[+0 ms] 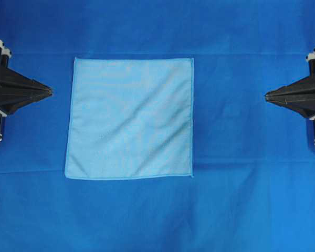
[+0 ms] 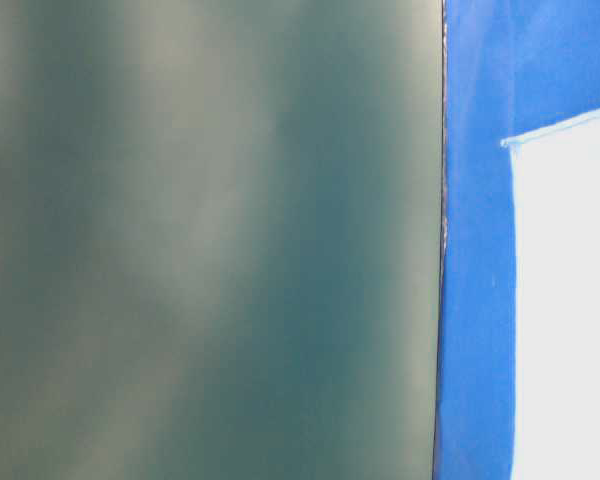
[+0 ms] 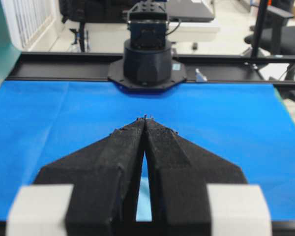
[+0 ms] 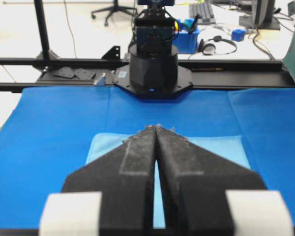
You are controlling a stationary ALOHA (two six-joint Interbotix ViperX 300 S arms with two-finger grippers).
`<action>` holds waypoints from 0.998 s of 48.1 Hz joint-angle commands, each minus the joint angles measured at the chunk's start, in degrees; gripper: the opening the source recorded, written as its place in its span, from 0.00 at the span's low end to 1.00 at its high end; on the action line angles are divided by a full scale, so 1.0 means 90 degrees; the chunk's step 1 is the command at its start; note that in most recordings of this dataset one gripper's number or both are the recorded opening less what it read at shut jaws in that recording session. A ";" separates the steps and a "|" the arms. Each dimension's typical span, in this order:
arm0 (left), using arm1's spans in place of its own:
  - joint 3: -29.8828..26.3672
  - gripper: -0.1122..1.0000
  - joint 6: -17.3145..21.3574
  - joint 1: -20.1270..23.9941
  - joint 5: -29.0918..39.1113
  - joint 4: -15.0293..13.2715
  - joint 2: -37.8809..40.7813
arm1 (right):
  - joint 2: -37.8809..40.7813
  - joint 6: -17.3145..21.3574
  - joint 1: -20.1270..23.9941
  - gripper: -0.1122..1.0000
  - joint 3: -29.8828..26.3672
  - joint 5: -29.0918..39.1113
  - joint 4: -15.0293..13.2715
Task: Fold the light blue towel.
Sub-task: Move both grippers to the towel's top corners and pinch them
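Note:
The light blue towel [image 1: 130,118] lies flat and unfolded on the deep blue table cloth [image 1: 236,199], left of centre in the overhead view. My left gripper [image 1: 50,91] sits at the left edge, shut and empty, its tip a short way off the towel's left side. Far across on the right, my right gripper [image 1: 266,95] is likewise shut on nothing. In the left wrist view the left gripper [image 3: 145,118] hides most of the towel [image 3: 144,200]. The right wrist view shows the right gripper [image 4: 156,127] before the towel [image 4: 221,148]. In the table-level view the towel [image 2: 570,300] looks washed out.
The opposite arm's black base [image 3: 147,59] stands at the far side of the cloth in the left wrist view, and the other base [image 4: 153,64] in the right wrist view. A blurred dark green surface [image 2: 210,240] fills most of the table-level view.

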 commanded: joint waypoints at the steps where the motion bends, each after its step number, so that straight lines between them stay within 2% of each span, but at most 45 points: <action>1: -0.0215 0.10 -0.0049 0.0000 0.0518 -0.0166 0.0049 | 0.0098 0.0010 -0.0029 0.10 -0.0205 -0.0049 0.0020; 10: -0.0361 0.10 -0.0049 0.0117 0.1367 -0.0166 0.0049 | 0.0586 0.0020 -0.0430 0.10 -0.0547 0.0420 0.0039; 22: -0.0273 0.10 -0.0029 0.1299 0.1738 -0.0166 0.0469 | 0.1768 0.0215 -0.1543 0.10 -0.1006 0.0986 0.0068; 33: -0.0156 0.13 0.0049 0.1963 0.1670 -0.0166 0.1328 | 0.3262 0.0293 -0.2236 0.11 -0.1543 0.1416 0.0059; 35: -0.0156 0.20 0.0059 0.2041 0.1621 -0.0166 0.1494 | 0.3525 0.0293 -0.2324 0.11 -0.1699 0.1582 0.0059; 39: -0.0117 0.40 0.0068 0.2217 0.1523 -0.0156 0.1865 | 0.4053 0.0283 -0.2480 0.14 -0.1992 0.1895 0.0029; 45: -0.0098 0.75 0.0078 0.2588 0.1289 -0.0166 0.2451 | 0.4824 0.0273 -0.2744 0.47 -0.2402 0.2158 -0.0049; 48: -0.0088 0.84 0.0078 0.2803 0.1172 -0.0156 0.2754 | 0.5137 0.0264 -0.2822 0.62 -0.2549 0.2168 -0.0098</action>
